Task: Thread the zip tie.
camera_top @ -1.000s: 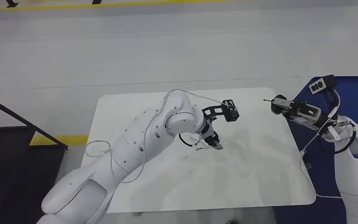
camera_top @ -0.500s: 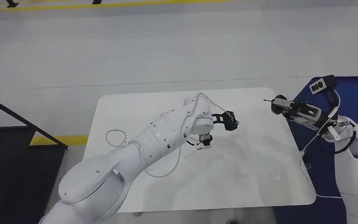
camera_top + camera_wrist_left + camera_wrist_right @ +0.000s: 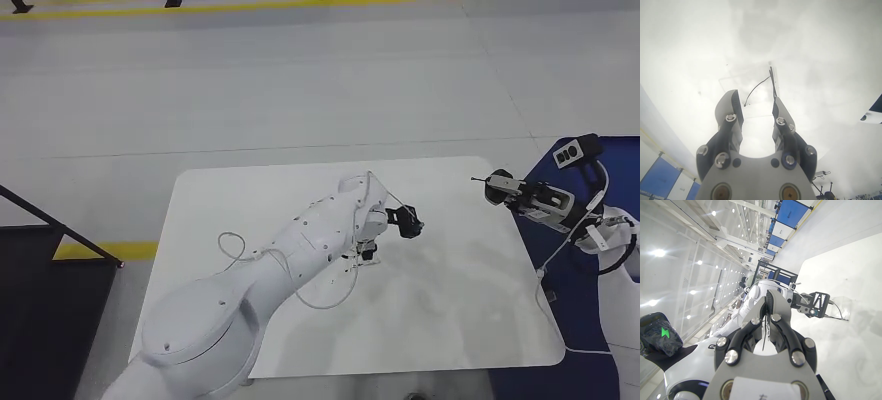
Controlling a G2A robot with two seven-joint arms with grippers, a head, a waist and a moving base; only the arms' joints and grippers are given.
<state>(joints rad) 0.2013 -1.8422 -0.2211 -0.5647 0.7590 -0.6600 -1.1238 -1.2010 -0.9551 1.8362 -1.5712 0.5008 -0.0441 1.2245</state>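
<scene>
At centre of the surface [image 3: 470, 300], the left pincer [image 3: 756, 96], spread, stands over the black zip tie [image 3: 773, 83] (light, thin, springy); it is likely best pinched near one end. Toward 2 o'clock, the right pincer [image 3: 769, 294] is pressed together on a thin black strip [image 3: 763, 340].

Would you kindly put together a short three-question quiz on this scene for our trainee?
1. True or false: the left hand is shut.
2. Which hand grips a thin strip: A the left hand, B the right hand, C neither?
3. Fill in: the zip tie by the left hand's fingertips is coloured ____.
Key: 1 false; 2 B; 3 black.
</scene>
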